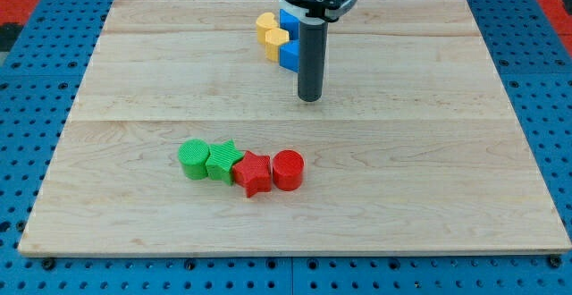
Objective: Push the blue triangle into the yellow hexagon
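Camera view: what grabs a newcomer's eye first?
The dark rod coming down from the view's top, my tip resting on the light wooden board just below a tight cluster of yellow blocks and blue blocks. Then the row at lower centre: green cylinder, green star, red star, red cylinder.

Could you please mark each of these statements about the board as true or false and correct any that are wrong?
1. My tip rests among the green and red blocks. False: it is above them in the view, near the blue and yellow blocks.
2. The red star sits between the green star and the red cylinder. True.
3. The yellow hexagon lies at the view's bottom. False: it is near the top.
4. A blue block touches the yellow hexagon. True.
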Action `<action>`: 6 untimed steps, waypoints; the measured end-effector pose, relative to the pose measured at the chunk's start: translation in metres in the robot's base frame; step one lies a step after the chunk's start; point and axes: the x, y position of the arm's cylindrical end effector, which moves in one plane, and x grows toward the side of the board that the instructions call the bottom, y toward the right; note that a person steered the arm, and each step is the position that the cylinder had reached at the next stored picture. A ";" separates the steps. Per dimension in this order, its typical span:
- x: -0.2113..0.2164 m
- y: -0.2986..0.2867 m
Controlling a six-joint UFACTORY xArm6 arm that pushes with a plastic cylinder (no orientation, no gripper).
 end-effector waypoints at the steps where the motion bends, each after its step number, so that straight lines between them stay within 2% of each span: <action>1: -0.023 0.008; 2: -0.044 -0.015; 4: 0.022 -0.003; 5: 0.086 0.054; 6: 0.146 0.055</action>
